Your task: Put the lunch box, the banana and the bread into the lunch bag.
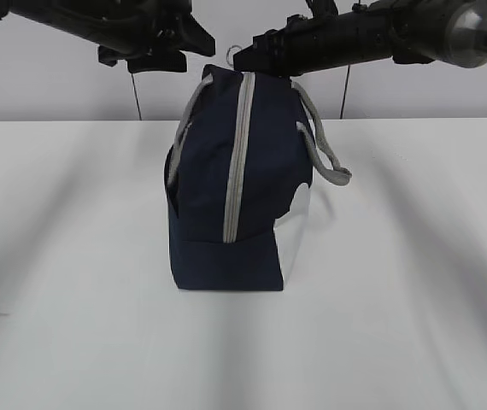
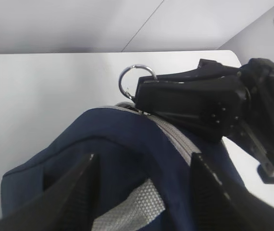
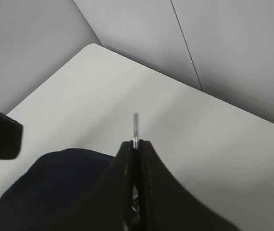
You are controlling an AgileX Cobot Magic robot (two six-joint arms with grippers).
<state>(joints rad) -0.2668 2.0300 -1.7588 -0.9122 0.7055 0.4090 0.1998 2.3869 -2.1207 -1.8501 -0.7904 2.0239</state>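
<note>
Nearest stood the bag (image 1: 226, 196) on the table (image 1: 73, 256), zipped. Right gripper (image 3: 135, 144) pinched its ring (image 2: 136, 79) at the top; left gripper (image 2: 142, 192) spread over the bag.

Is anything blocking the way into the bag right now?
Yes: the bag's own zipper looks closed. The right gripper is shut on the ring pull at the top end.

Left claw (image 2: 142, 192) spread wide, right claw (image 3: 136, 147) pinched tight, both raised.
</note>
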